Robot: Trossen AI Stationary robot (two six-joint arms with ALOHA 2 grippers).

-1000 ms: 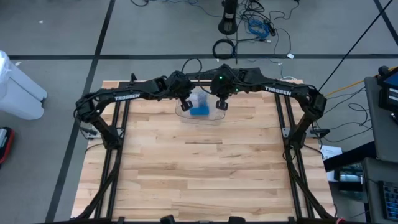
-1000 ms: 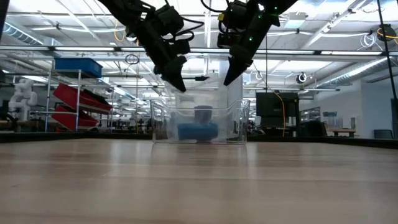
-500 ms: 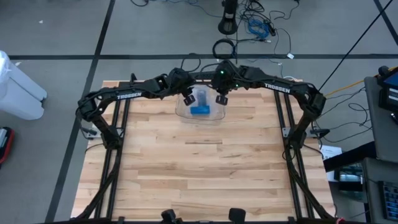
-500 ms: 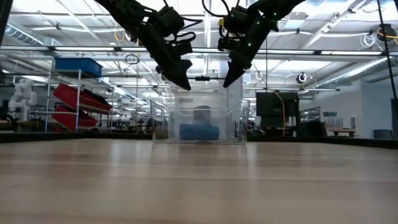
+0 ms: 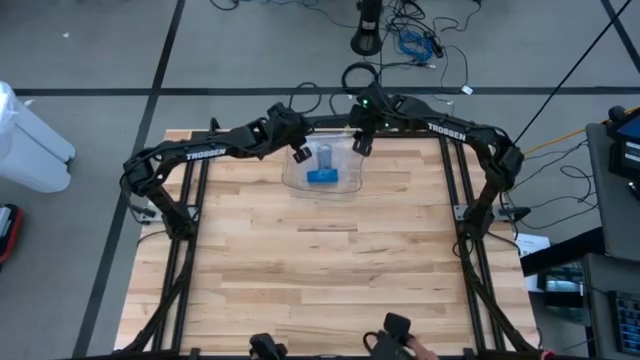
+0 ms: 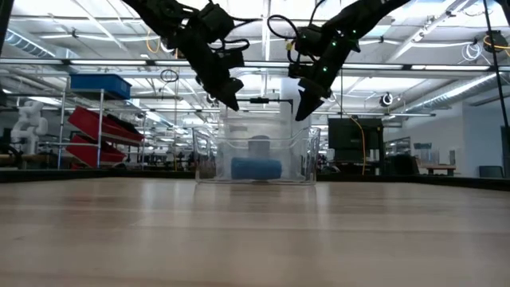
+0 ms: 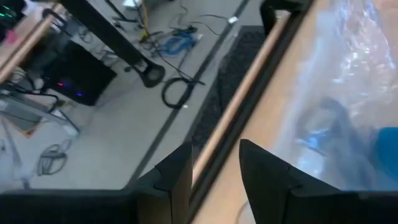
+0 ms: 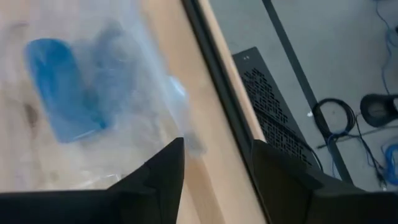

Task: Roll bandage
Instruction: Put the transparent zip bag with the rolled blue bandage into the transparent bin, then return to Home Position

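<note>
A clear plastic container (image 5: 322, 170) stands at the middle of the table's far edge. A blue rolled bandage (image 5: 322, 177) lies on its side on the container's floor (image 6: 256, 169). Behind it stands a greyish object (image 6: 259, 146). My left gripper (image 5: 300, 153) hangs above the container's left rim, open and empty (image 7: 214, 174). My right gripper (image 5: 362, 145) hangs above the container's far right corner, also open and empty (image 8: 217, 174). Both sets of fingertips are clear of the container (image 6: 255, 155) in the low view. The roll also shows in both wrist views (image 7: 388, 149) (image 8: 62, 87).
The table's far edge, with a dark frame rail (image 5: 330, 122), runs close behind the container. Bare wooden tabletop (image 5: 320, 270) stretches from the container to the near edge. Cables and a stand base (image 5: 368, 40) lie on the floor beyond the table.
My right gripper has moved away from above the roll, toward the table's far edge and a little to the right, and has opened. My left gripper has stayed over the container's left rim, tipped its fingers up somewhat, and opened. The blue roll has kept its place.
</note>
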